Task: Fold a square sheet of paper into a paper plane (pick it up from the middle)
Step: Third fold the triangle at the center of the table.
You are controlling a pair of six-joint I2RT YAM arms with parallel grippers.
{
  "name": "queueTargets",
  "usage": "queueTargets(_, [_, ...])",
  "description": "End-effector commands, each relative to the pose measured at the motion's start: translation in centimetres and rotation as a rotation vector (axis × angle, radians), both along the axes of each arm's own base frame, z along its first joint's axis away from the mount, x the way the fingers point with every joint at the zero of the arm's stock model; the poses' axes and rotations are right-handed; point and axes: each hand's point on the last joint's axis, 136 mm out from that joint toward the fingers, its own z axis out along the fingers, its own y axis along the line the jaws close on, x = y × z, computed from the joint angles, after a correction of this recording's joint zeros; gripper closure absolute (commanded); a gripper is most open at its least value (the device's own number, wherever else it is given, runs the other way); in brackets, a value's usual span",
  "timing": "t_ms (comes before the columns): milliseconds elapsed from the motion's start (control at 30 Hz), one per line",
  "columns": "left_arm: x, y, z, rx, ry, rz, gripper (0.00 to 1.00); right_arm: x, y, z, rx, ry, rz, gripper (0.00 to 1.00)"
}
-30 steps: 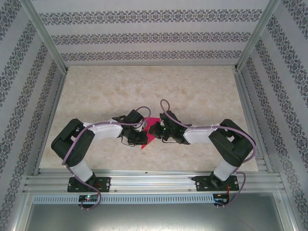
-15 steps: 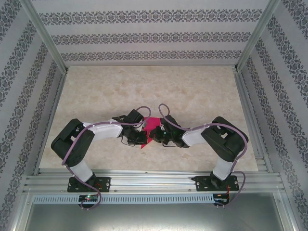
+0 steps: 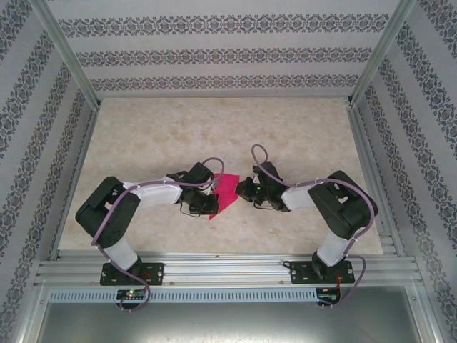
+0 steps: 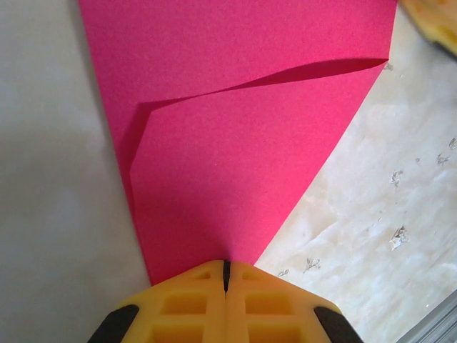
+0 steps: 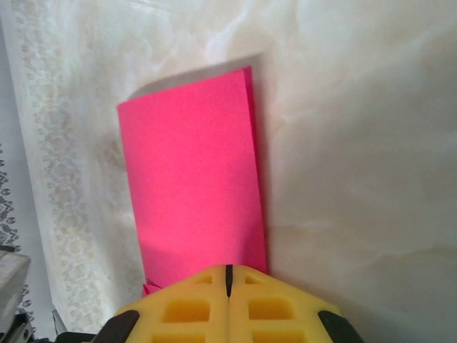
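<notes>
No legible text, labels or numbers — on any surface.

Lab test cell — aluminium frame (image 3: 221, 272), wallpapered walls (image 3: 221, 50), marble-look table (image 3: 214, 128)

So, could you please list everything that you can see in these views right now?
sheet of paper: one, magenta-pink, partly folded, mid-table between the two pincers.
table: one, beige marbled, filling the enclosure floor.
walls: three, white with grey patterned stripes, at the back and both sides.
frame rails: several, silver metal, along the table's edges and corners.
cables: two, lilac, one along each arm.
left arm: one, black and white, base near left.
right arm: one, black and white, base near right.
left pincer: one, yellow fingers, shut, at the paper's narrow end.
right pincer: one, yellow fingers, shut, at the paper's edge.
</notes>
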Motion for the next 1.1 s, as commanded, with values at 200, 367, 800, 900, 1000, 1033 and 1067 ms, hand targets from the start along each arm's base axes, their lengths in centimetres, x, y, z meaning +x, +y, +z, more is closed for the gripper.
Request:
queueTargets(200, [-1.6, 2.7, -2.7, 0.144, 0.049, -0.004, 0.93, -1.9, 3.3, 3.4, 0.02, -0.108, 0.082, 0.97])
queueTargets(367, [-1.4, 2.6, -2.5, 0.141, 0.044, -0.008, 0.93, -3.3, 4.4, 1.6, 0.065, -0.086, 0.081, 0.97])
queueTargets(800, [-1.7, 2.9, -2.5, 0.156, 0.045, -0.017, 0.93, -2.7, 0.3, -2.7, 0.03, -0.015, -0.023, 0.98])
queueTargets(900, [-1.7, 2.9, -2.6, 0.156, 0.049, -0.014, 0.93, -2.6, -1.5, -2.8, -0.07, 0.024, -0.038, 0.98])
queueTargets(1000, [-1.7, 2.9, -2.6, 0.157, 0.048, -0.015, 0.93, -2.5, -3.4, -2.9, -0.185, 0.065, -0.057, 0.98])
queueTargets(1033, [-1.6, 2.9, -2.6, 0.157, 0.048, -0.015, 0.93, -2.4, -3.6, -2.6, -0.2, 0.067, -0.053, 0.98])
queueTargets(1067, [-1.6, 2.9, -2.6, 0.158, 0.047, -0.016, 0.93, -2.2, -3.3, -2.0, -0.189, 0.046, -0.04, 0.98])
